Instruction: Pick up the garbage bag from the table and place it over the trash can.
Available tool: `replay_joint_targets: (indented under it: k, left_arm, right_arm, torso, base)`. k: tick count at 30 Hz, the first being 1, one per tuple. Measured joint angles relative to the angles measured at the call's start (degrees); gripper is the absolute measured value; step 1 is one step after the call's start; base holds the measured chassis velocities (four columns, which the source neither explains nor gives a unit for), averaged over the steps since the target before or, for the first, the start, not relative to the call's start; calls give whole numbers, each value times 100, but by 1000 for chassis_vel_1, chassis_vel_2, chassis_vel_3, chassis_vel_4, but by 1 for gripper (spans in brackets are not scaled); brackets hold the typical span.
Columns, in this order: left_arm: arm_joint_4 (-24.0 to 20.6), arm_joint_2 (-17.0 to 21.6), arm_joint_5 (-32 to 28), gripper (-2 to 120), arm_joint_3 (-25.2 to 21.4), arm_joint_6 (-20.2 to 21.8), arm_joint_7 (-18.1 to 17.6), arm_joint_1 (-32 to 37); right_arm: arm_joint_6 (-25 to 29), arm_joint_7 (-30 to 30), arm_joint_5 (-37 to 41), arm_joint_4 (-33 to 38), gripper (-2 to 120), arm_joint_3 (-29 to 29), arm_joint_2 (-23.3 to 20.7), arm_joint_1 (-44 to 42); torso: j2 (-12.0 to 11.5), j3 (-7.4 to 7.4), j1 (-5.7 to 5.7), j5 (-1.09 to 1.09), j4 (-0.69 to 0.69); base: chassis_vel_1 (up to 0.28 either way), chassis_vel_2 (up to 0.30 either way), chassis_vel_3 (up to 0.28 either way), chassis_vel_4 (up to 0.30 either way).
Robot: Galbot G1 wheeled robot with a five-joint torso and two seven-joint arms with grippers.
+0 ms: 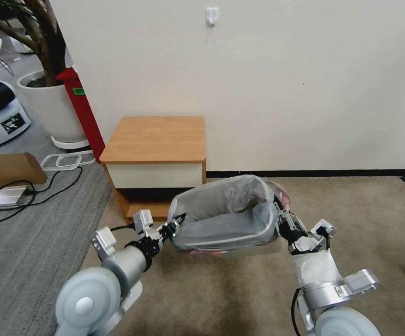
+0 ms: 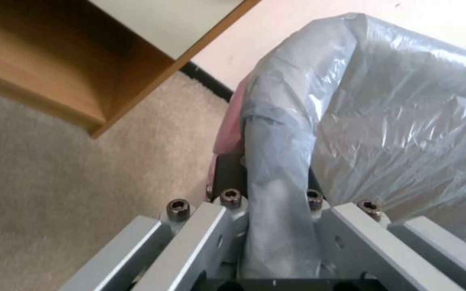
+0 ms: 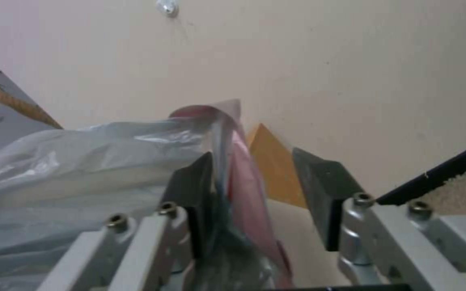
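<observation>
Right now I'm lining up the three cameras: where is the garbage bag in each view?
Head view: garbage bag centre, stretched between both grippers.
Left wrist view: fills the right half.
Right wrist view: left and centre.
Shared landmark: the table.

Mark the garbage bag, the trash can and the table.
garbage bag (image 1: 230, 198), head view, grey plastic at its back.
trash can (image 1: 254, 249), head view, beige front wall below the bag.
table (image 1: 158, 137), head view, middle of the wooden top.
</observation>
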Motion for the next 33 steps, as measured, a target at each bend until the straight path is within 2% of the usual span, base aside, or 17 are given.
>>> replay_joint_targets:
  k: [3, 4, 7, 9, 10, 13, 18, 33]
  left_arm:
    - [-22, -10, -48, 4, -8, 59, 9, 57]
    - [-22, -10, -48, 4, -8, 59, 9, 57]
    - [-16, -32, 86, 4, 71, 105, 56, 184]
    - [-12, -34, 100, 4, 78, 106, 62, 191]
    - [20, -44, 205, 4, 125, 126, 110, 257]
    - [75, -44, 424, 4, 258, 132, 134, 306]
    - [93, -42, 409, 4, 273, 117, 124, 272]
    - [49, -7, -33, 4, 76, 148, 57, 281]
  right_arm:
    - [-4, 35, 182, -30, 59, 33, -29, 68]
    - [-4, 35, 182, -30, 59, 33, -29, 68]
    - [-70, 148, 399, 69, 73, 30, -34, 119]
    - [-75, 154, 412, 75, 73, 30, -33, 123]
    - [-117, 200, 516, 108, 83, 26, -25, 147]
    - [-271, 242, 720, 187, 96, 21, -8, 136]
    - [-311, 261, 810, 187, 100, 23, -10, 105]
    - [-268, 426, 993, -57, 100, 264, 18, 180]
  torso:
    - [0, 0, 0, 1, 0]
    - [0, 0, 0, 1, 0]
    - [0, 0, 0, 0, 1]
    - [0, 0, 0, 0, 1]
    - [0, 0, 0, 1, 1]
    - [0, 0, 0, 0, 1]
    - [0, 0, 0, 1, 0]
    - [0, 0, 0, 1, 0]
  base:
    - [0, 0, 0, 0]
    - [0, 0, 0, 0]
    - [0, 0, 0, 0]
    - [0, 0, 0, 0]
    - [0, 0, 0, 0]
    - [0, 0, 0, 0]
    - [0, 0, 0, 0]
    - [0, 0, 0, 0]
